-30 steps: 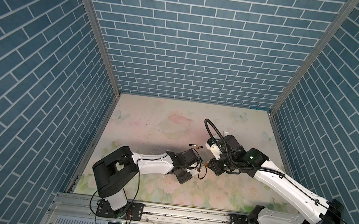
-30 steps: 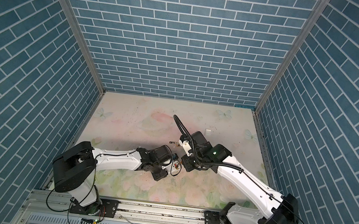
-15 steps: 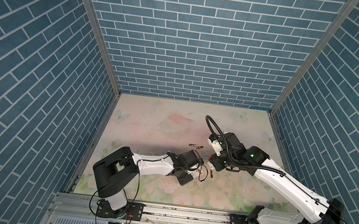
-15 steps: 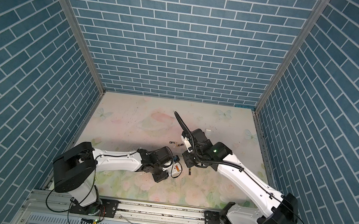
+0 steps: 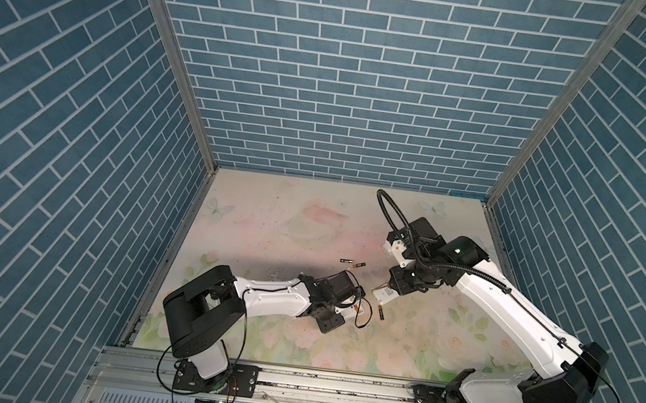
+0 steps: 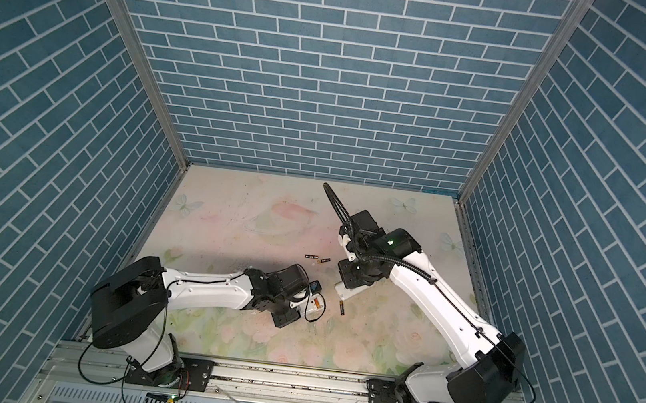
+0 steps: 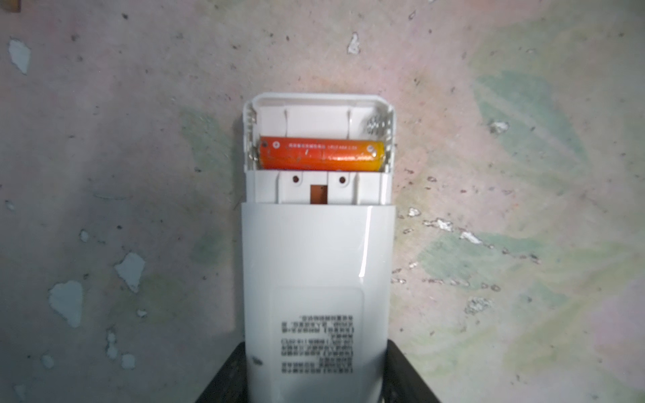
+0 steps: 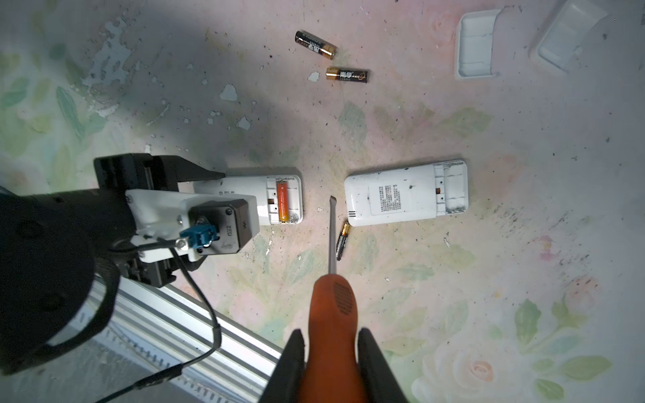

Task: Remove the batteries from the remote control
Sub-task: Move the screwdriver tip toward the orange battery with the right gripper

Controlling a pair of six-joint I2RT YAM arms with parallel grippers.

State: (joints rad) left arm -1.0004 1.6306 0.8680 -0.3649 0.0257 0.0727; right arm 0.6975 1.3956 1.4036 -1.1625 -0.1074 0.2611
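Blue brick-pattern walls, pale floral tabletop, perhaps flaking paint.

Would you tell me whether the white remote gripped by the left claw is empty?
Not empty: one orange cylindrical battery lies in its open compartment.

Orange battery in remote; three black batteries loose.

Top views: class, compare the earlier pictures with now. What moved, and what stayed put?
The right gripper, jaws shut on the screwdriver, has drawn back to the right, away from the remote held in the left gripper. The left gripper's hold, the orange battery in that remote, and the two loose batteries farther back stayed as they were.
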